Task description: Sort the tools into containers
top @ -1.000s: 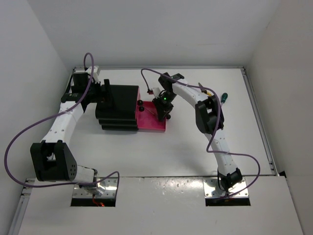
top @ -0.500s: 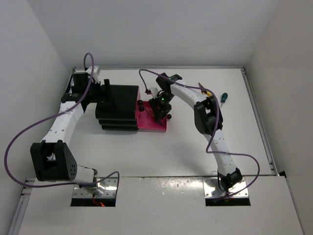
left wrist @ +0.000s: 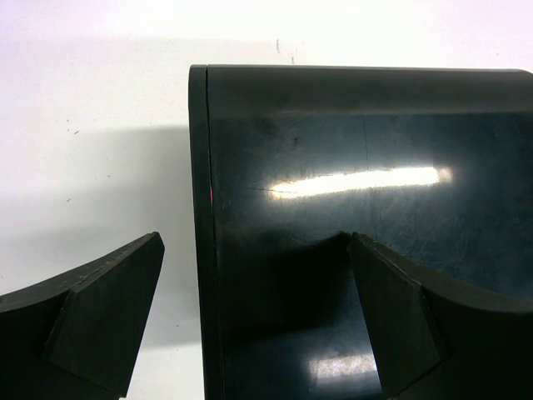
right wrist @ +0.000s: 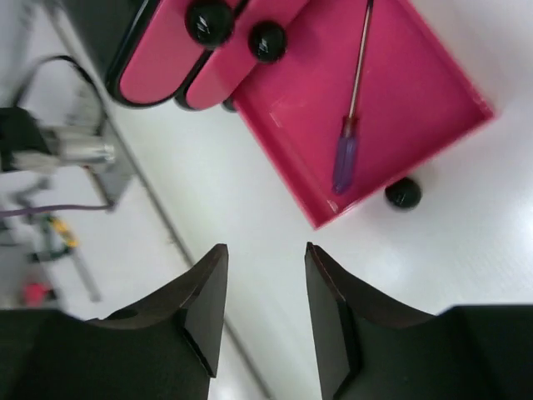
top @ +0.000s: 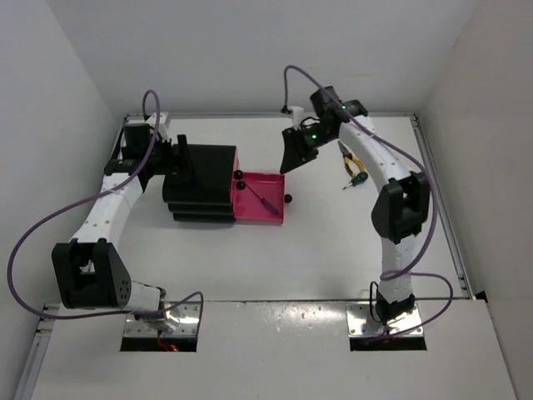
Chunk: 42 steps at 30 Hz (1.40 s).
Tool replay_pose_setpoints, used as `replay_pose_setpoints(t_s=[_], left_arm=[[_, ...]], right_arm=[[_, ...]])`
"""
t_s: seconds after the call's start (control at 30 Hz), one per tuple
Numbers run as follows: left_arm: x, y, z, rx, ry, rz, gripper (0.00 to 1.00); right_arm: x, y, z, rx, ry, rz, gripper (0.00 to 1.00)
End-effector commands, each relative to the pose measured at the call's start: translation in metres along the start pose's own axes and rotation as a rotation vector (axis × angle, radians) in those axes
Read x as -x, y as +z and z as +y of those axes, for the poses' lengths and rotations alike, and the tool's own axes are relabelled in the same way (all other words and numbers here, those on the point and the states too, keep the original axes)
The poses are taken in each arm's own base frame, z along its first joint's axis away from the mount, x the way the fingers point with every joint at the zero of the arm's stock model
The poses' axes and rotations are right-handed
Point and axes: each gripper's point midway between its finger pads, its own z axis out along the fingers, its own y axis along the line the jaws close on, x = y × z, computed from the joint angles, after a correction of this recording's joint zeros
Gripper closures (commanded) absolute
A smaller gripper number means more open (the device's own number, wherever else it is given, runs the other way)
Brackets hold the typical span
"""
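The black cabinet point(top: 200, 179) holds three pink drawers. The bottom drawer point(top: 271, 215) is pulled out, and a thin screwdriver point(top: 261, 197) with a purple handle lies in it; it also shows in the right wrist view point(right wrist: 348, 142). My right gripper point(top: 291, 160) is open and empty, raised behind the open drawer point(right wrist: 416, 92). Yellow-and-black-handled pliers point(top: 344, 157) and a green-handled screwdriver point(top: 359, 177) lie on the table to the right. My left gripper point(top: 171, 158) is open, its fingers point(left wrist: 108, 308) either side of the cabinet's rear edge point(left wrist: 200, 208).
The upper two drawers are shut, their black knobs point(right wrist: 209, 21) showing beside the open one. The open drawer's knob point(top: 288, 198) sticks out to the right. White walls close in the table at the back and sides.
My right gripper has lifted out of the open drawer and swung back and to the right, empty. The purple-handled screwdriver stays in the drawer. The left arm has not moved.
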Motion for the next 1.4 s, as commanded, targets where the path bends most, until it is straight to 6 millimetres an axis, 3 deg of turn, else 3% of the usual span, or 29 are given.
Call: replay_pose_setpoints(t_s=[0.0, 0.03, 0.13, 0.27, 0.5, 0.77, 1.1, 1.23, 1.37], left_arm=[[-0.038, 0.005, 0.007, 0.023, -0.001, 0.124, 0.0], [-0.038, 0.005, 0.007, 0.023, -0.001, 0.124, 0.0], [-0.038, 0.005, 0.007, 0.023, -0.001, 0.124, 0.0], [-0.038, 0.005, 0.007, 0.023, -0.001, 0.124, 0.0], [-0.042, 0.006, 0.007, 0.023, -0.003, 0.133, 0.0], [-0.042, 0.006, 0.011, 0.043, -0.001, 0.132, 0.0], [-0.044, 0.008, 0.011, 0.043, -0.003, 0.141, 0.0], [-0.046, 0.009, 0.013, 0.052, -0.002, 0.141, 0.0], [-0.05, 0.01, 0.014, 0.053, -0.003, 0.15, 0.0]], right_arm=[[-0.036, -0.005, -0.014, 0.174, 0.271, 0.013, 0.58], [-0.052, -0.002, -0.019, 0.217, 0.35, 0.039, 0.59], [-0.072, -0.001, -0.023, 0.401, 0.55, 0.009, 0.61], [-0.075, -0.002, -0.032, 0.499, 0.677, -0.045, 0.61], [-0.082, 0.011, -0.062, 0.451, 0.759, -0.026, 0.57], [-0.105, 0.042, -0.101, 0.237, 0.898, -0.009, 0.55], [-0.112, 0.069, -0.108, 0.274, 0.948, -0.001, 0.64], [-0.109, 0.072, -0.111, 0.283, 0.962, -0.013, 0.64], [-0.107, 0.078, -0.111, 0.297, 0.956, -0.004, 0.57]])
